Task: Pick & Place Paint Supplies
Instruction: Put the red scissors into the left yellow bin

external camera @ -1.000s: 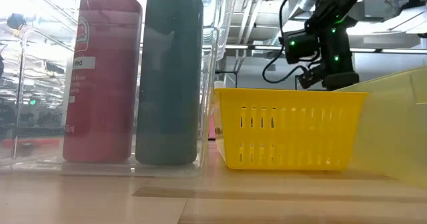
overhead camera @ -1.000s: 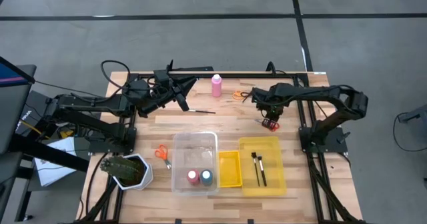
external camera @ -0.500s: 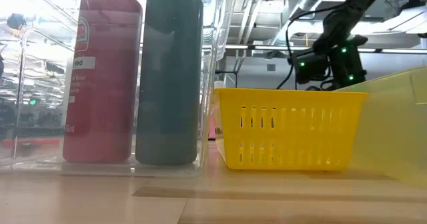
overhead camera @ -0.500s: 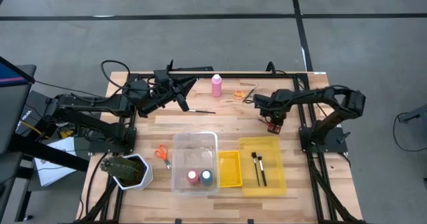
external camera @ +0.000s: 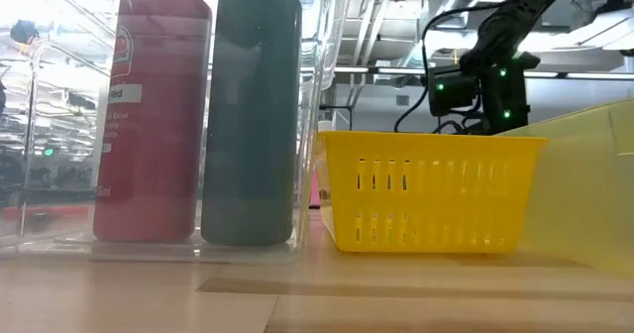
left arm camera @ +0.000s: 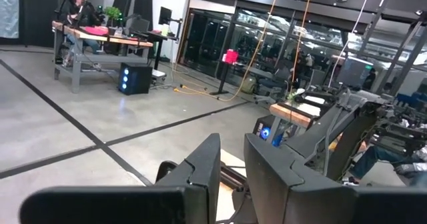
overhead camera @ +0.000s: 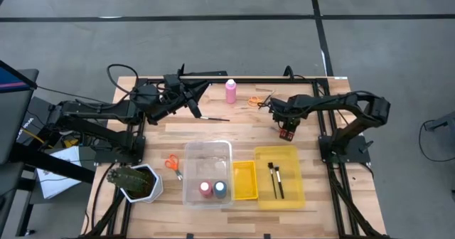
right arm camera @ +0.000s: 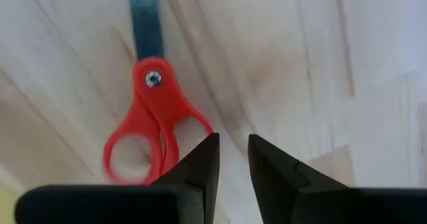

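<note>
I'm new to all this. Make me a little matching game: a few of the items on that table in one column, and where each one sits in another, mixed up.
Items:
1. red paint bottle
2. two thin dark-handled paintbrushes
3. pink paint bottle
4. red-handled scissors

Places:
A. bare wood at the table's far edge
B. clear plastic bin, beside a dark blue bottle
C. on the wood under the right pincer
D. large yellow plastic bin

Pairs: 1-B, 2-D, 3-A, 4-C
</note>
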Robot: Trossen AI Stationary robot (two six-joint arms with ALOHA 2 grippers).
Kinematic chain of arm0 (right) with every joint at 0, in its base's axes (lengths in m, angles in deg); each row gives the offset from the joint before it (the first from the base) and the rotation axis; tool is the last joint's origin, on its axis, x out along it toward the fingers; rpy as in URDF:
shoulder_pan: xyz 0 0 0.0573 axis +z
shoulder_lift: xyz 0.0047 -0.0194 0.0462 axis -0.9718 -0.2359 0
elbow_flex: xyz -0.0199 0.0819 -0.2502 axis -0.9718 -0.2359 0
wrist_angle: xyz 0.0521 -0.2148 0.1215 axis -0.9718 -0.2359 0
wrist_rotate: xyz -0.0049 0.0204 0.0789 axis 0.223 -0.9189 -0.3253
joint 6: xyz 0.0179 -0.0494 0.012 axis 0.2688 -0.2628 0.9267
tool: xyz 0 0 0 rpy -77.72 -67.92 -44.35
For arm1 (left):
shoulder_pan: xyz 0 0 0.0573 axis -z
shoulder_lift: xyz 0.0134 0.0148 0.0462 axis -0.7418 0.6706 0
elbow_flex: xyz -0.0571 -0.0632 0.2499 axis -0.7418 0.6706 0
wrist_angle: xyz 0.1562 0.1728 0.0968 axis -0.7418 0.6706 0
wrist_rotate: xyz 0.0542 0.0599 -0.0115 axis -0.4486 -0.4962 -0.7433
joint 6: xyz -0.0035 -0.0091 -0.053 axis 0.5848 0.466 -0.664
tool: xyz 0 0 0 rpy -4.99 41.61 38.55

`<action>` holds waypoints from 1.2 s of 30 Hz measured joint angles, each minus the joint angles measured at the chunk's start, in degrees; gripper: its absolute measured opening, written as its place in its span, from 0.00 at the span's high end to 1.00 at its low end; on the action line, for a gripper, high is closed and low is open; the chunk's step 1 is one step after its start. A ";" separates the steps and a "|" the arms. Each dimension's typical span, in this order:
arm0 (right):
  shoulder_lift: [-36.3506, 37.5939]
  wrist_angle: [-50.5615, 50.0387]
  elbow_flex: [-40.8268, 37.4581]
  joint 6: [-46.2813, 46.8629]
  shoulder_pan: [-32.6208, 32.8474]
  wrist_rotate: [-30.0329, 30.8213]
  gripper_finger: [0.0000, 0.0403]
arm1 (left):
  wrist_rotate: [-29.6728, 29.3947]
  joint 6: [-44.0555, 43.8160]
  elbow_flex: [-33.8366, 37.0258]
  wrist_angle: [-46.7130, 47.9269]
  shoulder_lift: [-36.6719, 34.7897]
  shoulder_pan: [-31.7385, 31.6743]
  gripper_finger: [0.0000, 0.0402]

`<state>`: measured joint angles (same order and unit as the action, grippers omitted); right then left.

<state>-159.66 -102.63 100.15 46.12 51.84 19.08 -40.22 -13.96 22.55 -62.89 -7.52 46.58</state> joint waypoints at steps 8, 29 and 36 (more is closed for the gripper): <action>-3.88 1.55 -0.10 0.00 0.07 0.00 0.81 | -0.22 0.03 0.00 -0.37 0.00 0.00 0.84; 5.94 -1.42 -0.55 16.28 0.05 -0.58 0.96 | -0.15 0.14 0.00 -0.35 0.00 0.00 0.84; 9.10 -2.61 -0.48 18.08 0.16 -4.62 0.87 | -0.15 0.22 0.00 -0.35 0.00 0.00 0.84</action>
<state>-150.57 -105.24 99.68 64.20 52.00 14.46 -40.38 -13.74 22.55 -63.24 -7.52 46.58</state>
